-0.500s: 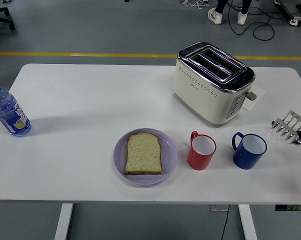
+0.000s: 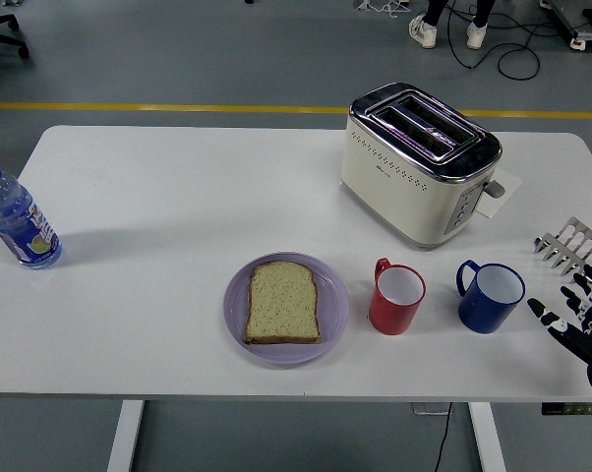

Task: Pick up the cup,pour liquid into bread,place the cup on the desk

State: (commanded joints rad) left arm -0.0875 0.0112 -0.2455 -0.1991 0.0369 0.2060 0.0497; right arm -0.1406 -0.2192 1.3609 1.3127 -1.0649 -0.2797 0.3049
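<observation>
My right hand point(image 2: 578, 324), black with white parts, shows at the lower right of the table, fingers spread and holding nothing. My left arm is out of sight.

What matters here: the glossy blue mug point(image 2: 491, 296) sits just to the hand's left, close but clear of it, with a strip of bare white table point(image 2: 158, 197) between. It stands upright, mouth open to the ceiling, and its handle juts out on the far-left side, away from my hand. So what faces me is the plain round wall, and I judge a wrap-around grasp on the body easier than going for the handle.

Further left, past the blue one, stands a red mug with a white inside point(image 2: 396, 297), also upright, handle again on its far-left. The task says only "the cup", so I can't say which is meant; the blue is plainly nearer.

Left again is the round lilac plate point(image 2: 286, 309) carrying the square slice of brown bread point(image 2: 282, 302), the pour target. From the blue mug, the red mug stands right in that path, so I'd lift high over it.

Beyond the mugs sits the cream and chrome two-slot toaster point(image 2: 420, 162). A metal toast rack point(image 2: 573, 248) stands just beyond my hand. A clear plastic bottle with a blue cap point(image 2: 17, 220) sits far off at the left edge.
</observation>
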